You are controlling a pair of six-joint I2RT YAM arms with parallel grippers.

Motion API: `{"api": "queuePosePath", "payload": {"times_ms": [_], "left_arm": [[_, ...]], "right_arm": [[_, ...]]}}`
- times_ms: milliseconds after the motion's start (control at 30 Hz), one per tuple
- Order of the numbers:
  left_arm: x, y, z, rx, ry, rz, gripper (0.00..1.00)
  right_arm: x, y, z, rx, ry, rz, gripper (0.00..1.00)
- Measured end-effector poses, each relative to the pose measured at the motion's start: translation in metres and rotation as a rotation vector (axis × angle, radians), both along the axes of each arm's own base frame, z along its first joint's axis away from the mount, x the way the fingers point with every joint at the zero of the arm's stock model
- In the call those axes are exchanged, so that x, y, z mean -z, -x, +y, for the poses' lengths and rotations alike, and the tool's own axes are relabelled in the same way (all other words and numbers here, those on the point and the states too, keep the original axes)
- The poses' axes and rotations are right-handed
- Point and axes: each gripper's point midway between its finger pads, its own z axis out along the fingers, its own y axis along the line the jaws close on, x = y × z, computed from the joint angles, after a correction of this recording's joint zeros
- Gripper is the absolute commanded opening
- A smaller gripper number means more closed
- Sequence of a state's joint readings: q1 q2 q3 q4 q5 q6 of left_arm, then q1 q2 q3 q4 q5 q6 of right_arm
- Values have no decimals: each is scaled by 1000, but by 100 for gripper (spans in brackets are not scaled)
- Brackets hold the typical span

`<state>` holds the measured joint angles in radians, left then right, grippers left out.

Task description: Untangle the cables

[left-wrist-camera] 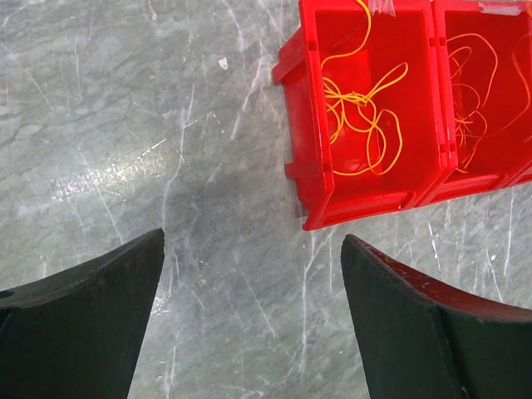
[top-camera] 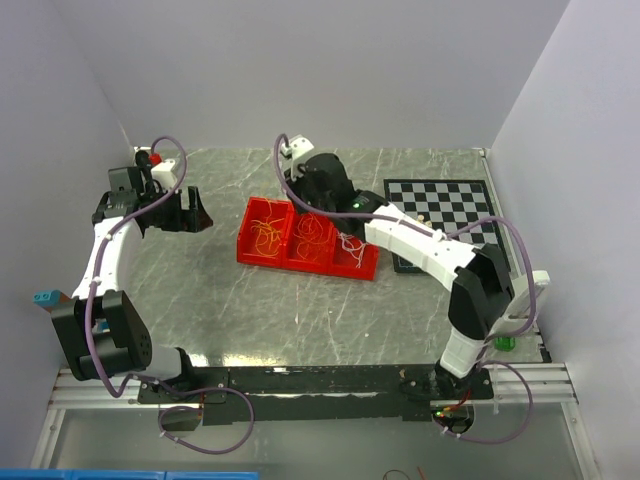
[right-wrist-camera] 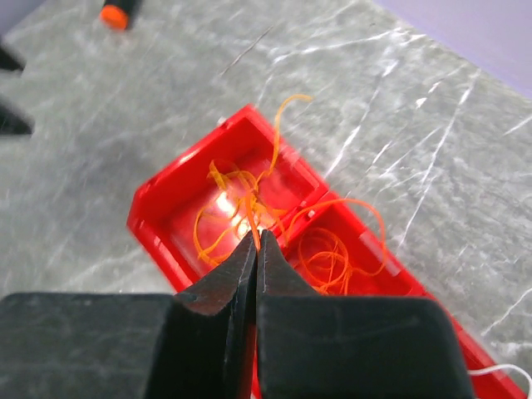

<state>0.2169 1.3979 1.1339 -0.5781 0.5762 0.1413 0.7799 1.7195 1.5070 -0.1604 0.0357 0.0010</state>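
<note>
A red three-part tray (top-camera: 243, 240) sits mid-table. Its left part holds yellow cables (top-camera: 268, 228), the middle part orange cables (top-camera: 313, 238), the right part white cables (top-camera: 350, 245). My right gripper (top-camera: 300, 200) hovers over the tray's left half. In the right wrist view it (right-wrist-camera: 256, 235) is shut on a thin orange strand (right-wrist-camera: 274, 141) that rises out of the tray (right-wrist-camera: 158, 233). My left gripper (top-camera: 195, 215) is open and empty over bare table left of the tray. Its wrist view (left-wrist-camera: 253, 237) shows the tray (left-wrist-camera: 312, 166), the yellow cables (left-wrist-camera: 362, 100) and the orange cables (left-wrist-camera: 478, 91).
A black-and-white checkerboard mat (top-camera: 440, 205) lies at the back right, partly under my right arm. A small red-orange object (top-camera: 157, 157) sits at the back left by my left arm. A blue block (top-camera: 45, 298) is at the left edge. Walls close in on three sides.
</note>
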Motion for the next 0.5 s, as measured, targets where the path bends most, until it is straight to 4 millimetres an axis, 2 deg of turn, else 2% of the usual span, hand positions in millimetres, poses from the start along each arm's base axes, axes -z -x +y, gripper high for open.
{"api": "queuePosePath", "payload": {"times_ms": [133,233,367,500], "left_arm": [[-1,-2,0,0,-2,-10,93],[-2,-4,1,-1,-4,-16,93],[0,-5,1,-2,-3,-15,93],[3,-7,2,-4,0,-11,94]], "right_arm": [[-6,-26,2,57,-49,3,0],[-1,-39,3,86,-65,16,0],[11,-44,11,86,-68,53,0],[5,-51,26,71,-85,50,0]]}}
